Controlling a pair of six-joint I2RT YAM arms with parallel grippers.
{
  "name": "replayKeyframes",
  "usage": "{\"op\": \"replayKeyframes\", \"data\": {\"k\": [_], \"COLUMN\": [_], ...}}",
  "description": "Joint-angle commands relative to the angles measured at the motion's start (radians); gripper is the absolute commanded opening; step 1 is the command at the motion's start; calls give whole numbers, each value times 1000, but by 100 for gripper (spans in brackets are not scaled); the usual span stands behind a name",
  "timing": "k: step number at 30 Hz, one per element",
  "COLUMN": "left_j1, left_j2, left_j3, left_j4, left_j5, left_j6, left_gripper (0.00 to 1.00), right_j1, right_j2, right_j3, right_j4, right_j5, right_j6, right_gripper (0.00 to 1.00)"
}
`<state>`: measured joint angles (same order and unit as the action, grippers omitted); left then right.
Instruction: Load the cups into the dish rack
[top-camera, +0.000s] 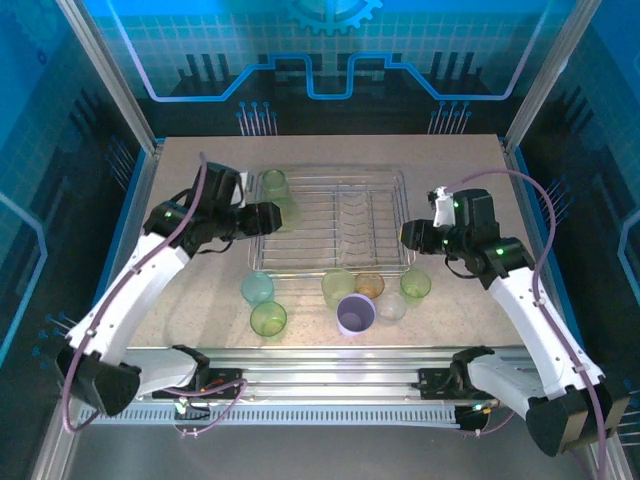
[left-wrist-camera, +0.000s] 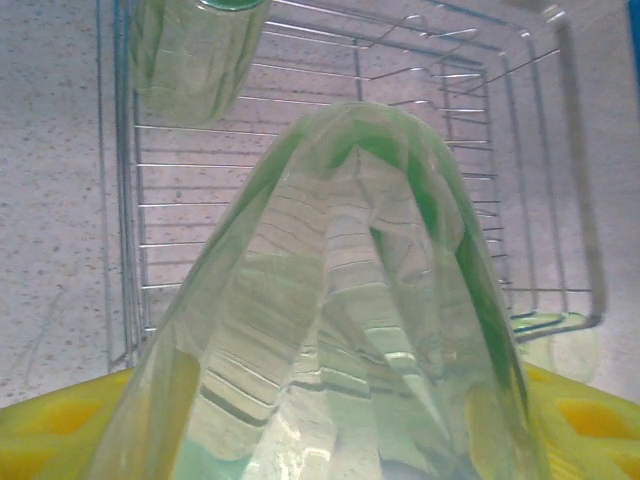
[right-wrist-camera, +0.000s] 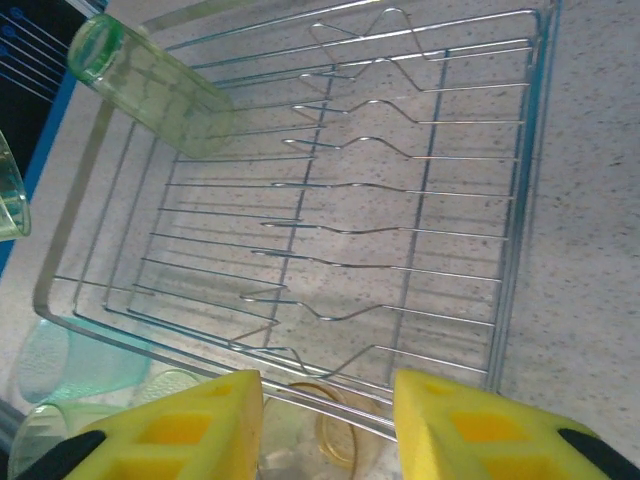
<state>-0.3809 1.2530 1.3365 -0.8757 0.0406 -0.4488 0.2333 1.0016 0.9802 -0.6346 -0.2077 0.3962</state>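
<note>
left gripper: pinching held cup, green, over the rack's left side
right gripper: spread, nothing between, at the rack's right edge
rack: racked cup in far-left corner
worktop: seven loose cups just in front of the rack

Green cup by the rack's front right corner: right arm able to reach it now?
Probably yes: the right gripper hangs open and empty just beyond the green cup, nothing between.

dish rack: silvery wire
green cup: in its far-left corner
second green cup: over its left side
7 cups: outside, along its near edge
</note>
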Motion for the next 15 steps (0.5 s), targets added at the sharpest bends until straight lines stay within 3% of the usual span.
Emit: {"op": "replayKeyframes", "data": {"k": [1,15], "left_j1": [-36,-56], "left_j2": [90,404], "left_j3": [107,308], "left_j4": [-106,-235], "left_j5": [-133,-241], "left_j6": [65,116], "left_gripper": [13,16], "right_j1": [-17,-29], "right_j2": [-14,-12], "right_j3": [-14,-44], "right_j4": [-53,-21], "right_j5": [44,34], "right_j6": [-46,-54], "right_gripper": [39,40]}}
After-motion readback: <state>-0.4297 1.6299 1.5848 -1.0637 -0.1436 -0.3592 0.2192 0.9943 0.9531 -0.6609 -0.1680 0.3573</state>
